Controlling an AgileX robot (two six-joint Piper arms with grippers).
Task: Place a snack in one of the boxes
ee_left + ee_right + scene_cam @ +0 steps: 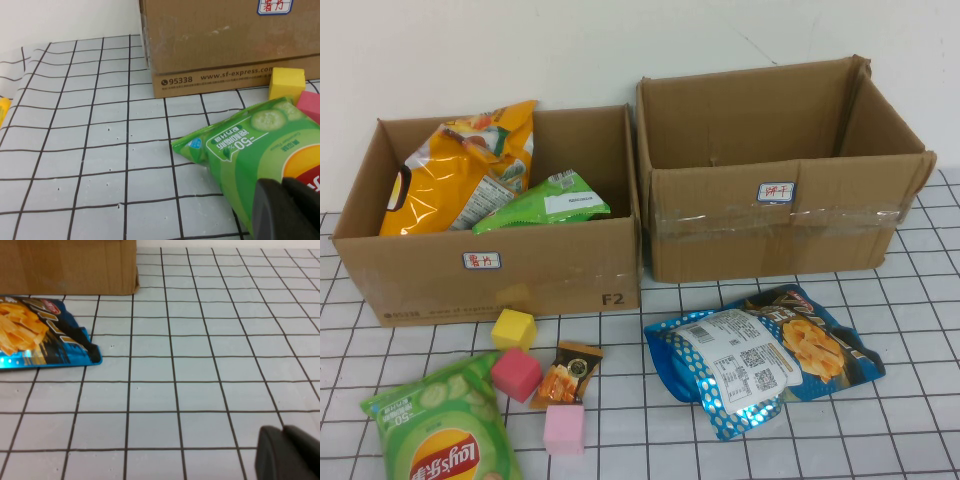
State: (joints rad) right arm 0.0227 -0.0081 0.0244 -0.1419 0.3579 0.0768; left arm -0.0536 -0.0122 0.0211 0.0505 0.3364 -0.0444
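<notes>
Crinkly green chip bag [445, 432] apparently beneath left gripper [287, 210]; right gripper [290, 452] over grid.

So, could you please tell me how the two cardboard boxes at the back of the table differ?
The left box already holds snack bags, an orange one and a green one; the right box shows nothing inside from the high view. The left box's label has red writing, the right box's blue. The right box stands taller. Both are open-topped brown cardboard. Neither the left end effector nor the right end effector is near them.
</notes>
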